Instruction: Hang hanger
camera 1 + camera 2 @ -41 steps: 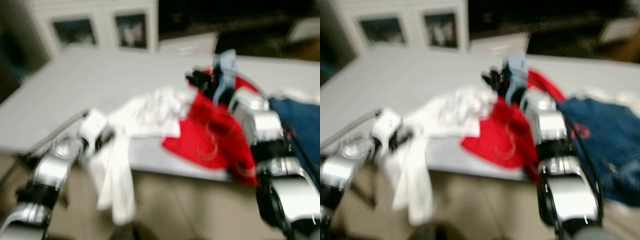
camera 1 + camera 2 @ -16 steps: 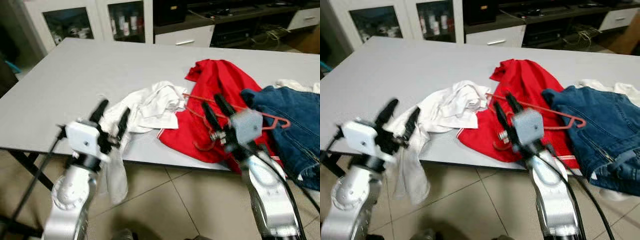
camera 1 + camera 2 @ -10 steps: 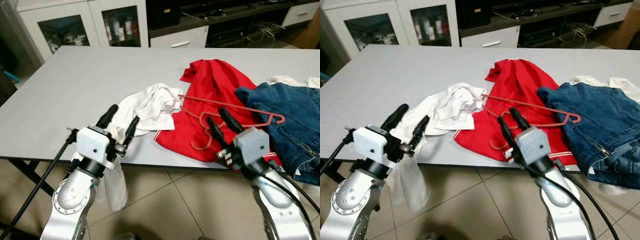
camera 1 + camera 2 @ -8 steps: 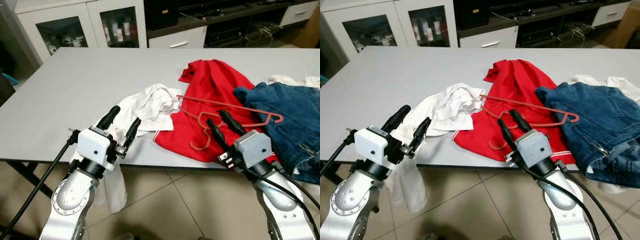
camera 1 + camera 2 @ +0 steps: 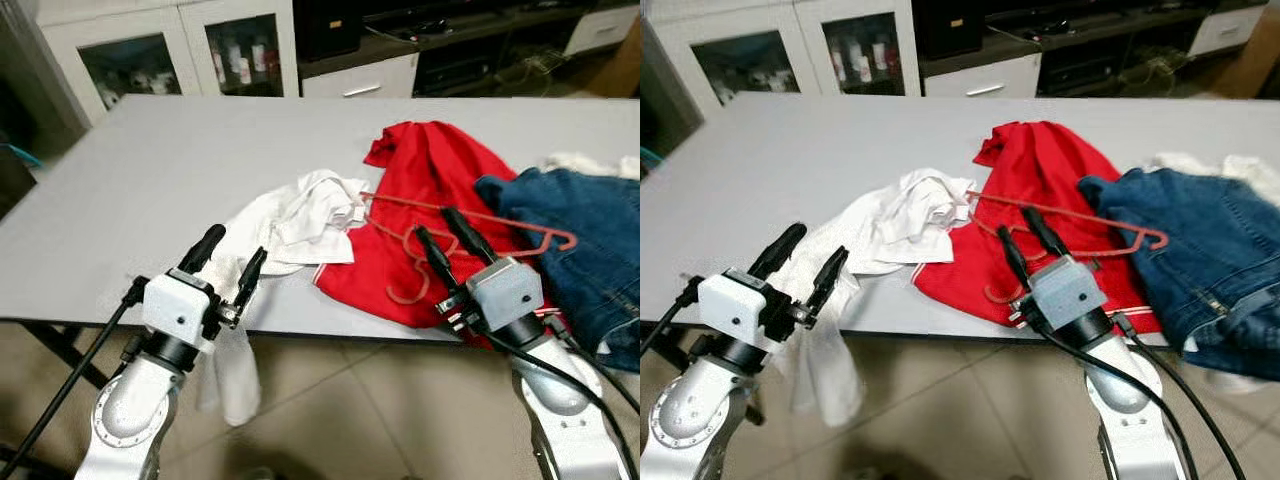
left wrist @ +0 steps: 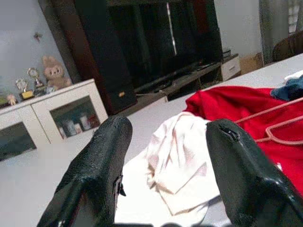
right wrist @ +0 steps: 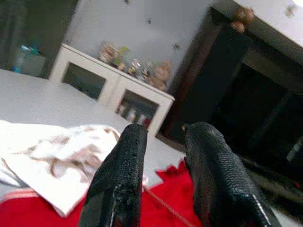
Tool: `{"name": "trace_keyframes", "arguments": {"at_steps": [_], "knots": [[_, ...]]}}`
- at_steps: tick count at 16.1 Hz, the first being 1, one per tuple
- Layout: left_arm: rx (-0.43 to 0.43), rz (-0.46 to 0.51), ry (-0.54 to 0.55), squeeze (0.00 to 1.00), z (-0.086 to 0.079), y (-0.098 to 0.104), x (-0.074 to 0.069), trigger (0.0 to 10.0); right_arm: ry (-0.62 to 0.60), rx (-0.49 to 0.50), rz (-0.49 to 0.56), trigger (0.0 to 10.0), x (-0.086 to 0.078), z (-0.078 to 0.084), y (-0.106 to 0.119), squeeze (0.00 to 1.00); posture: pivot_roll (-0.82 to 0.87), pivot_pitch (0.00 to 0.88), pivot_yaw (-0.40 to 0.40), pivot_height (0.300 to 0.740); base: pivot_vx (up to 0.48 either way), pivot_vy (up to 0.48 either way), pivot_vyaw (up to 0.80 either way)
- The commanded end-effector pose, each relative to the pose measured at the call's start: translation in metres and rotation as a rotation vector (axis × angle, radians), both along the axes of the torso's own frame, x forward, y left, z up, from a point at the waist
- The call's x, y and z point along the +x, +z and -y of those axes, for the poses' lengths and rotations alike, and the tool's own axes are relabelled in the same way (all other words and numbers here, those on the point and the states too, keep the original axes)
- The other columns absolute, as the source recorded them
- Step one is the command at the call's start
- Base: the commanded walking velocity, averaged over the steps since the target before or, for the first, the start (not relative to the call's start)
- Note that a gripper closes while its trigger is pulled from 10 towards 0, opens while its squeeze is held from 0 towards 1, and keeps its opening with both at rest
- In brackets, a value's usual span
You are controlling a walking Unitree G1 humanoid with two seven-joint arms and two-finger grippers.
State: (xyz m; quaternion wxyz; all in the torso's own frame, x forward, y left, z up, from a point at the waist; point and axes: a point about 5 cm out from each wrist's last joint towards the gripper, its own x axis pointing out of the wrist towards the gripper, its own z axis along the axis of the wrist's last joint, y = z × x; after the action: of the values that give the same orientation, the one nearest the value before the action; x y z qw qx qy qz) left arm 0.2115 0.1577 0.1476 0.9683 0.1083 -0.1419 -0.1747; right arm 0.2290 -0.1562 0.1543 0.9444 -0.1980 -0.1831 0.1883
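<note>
A thin red hanger lies flat on a red garment on the grey table, its hook pointing at the front edge. My right gripper hovers at that edge, open. Its fingertips are just above the hook end and hold nothing. My left gripper stands open by the front edge, beside a crumpled white garment that droops off the table. In the left wrist view the white garment and the hanger lie beyond the spread fingers.
Blue jeans are heaped at the table's right, touching the hanger's far end. White glass-door cabinets and a dark TV unit stand behind the table. Tiled floor lies below the front edge.
Both arms have drawn back from over the clothes to the table's front edge, and the left gripper has risen. The hanger has stayed where it lay. The camera has shifted.
</note>
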Motion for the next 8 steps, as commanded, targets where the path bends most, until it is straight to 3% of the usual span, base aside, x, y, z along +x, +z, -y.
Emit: {"name": "trace_keyframes", "arguments": {"at_steps": [1,3,5,6,8], "knots": [[-0.007,0.022,0.018,0.0,0.002,0.002,0.001,10.0,-0.026,0.014,0.032,10.0,-0.001,-0.001,0.004,0.0,-0.03,0.0,0.108,0.74,0.0,0.0,0.0],[-0.068,0.044,0.107,0.0,-0.003,0.005,0.009,10.0,-0.058,0.062,0.001,10.0,-0.008,-0.008,-0.005,0.0,-0.05,0.0,0.081,0.74,0.0,0.0,0.0],[-0.086,0.026,0.159,0.0,-0.008,-0.002,0.01,10.0,-0.151,0.104,-0.091,10.0,-0.01,0.002,-0.026,0.0,-0.05,0.0,0.073,0.74,0.0,0.0,0.0],[-0.146,-0.021,0.204,0.0,-0.012,-0.01,0.007,10.0,-0.178,0.128,-0.094,10.0,-0.01,0.007,-0.026,0.0,-0.05,0.0,0.075,0.74,0.0,0.0,0.0],[-0.148,-0.044,0.202,0.0,-0.006,-0.019,-0.001,10.0,-0.195,0.153,-0.083,10.0,-0.006,0.007,-0.024,0.0,-0.06,0.0,0.075,0.74,0.0,0.0,0.0]]}}
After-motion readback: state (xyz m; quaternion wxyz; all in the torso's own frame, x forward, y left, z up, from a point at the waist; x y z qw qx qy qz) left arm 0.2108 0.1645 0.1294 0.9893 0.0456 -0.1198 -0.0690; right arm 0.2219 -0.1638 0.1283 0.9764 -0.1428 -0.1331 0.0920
